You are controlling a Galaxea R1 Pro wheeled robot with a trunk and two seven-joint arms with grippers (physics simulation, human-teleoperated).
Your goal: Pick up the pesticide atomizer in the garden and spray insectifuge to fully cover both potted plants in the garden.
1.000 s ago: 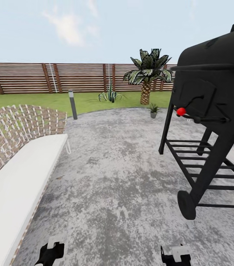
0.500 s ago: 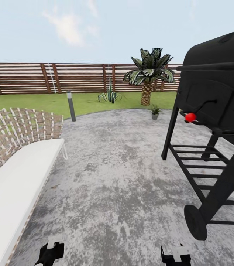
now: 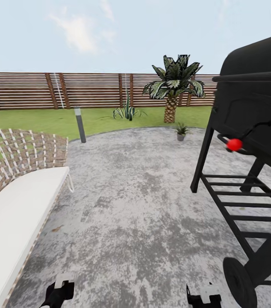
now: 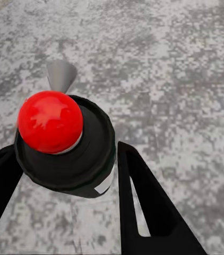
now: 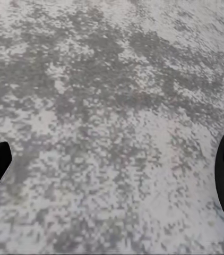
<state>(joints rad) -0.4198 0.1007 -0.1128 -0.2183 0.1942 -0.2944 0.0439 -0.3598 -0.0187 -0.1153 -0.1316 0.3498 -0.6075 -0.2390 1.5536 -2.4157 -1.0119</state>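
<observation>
Two grippers sit at the near edge of my head view. The left gripper [image 4: 69, 175] has its black fingers [image 4: 149, 207] closed on the pesticide atomizer [image 4: 64, 143], a slim dark bottle with a pale spray nozzle and a round red top, carried above the mottled grey paved patio [image 3: 135, 205]. The right gripper [image 5: 112, 175] stands wide open and holds nothing.

On my left runs a white-cushioned bench with a woven brown back [image 3: 20, 201]; on my right stands a black barrel grill on a wheeled frame [image 3: 255, 141].

Further off, one small potted plant in a grey pot [image 3: 181, 131] sits near the patio's far rim, short of the palm [image 3: 172, 87] and the slatted wooden fence [image 3: 67, 90].

I judge pickup complete and transit in hand. Next move: drive forward to that plant, keeping clear of the grill, then aim the nozzle down at its leaves.
</observation>
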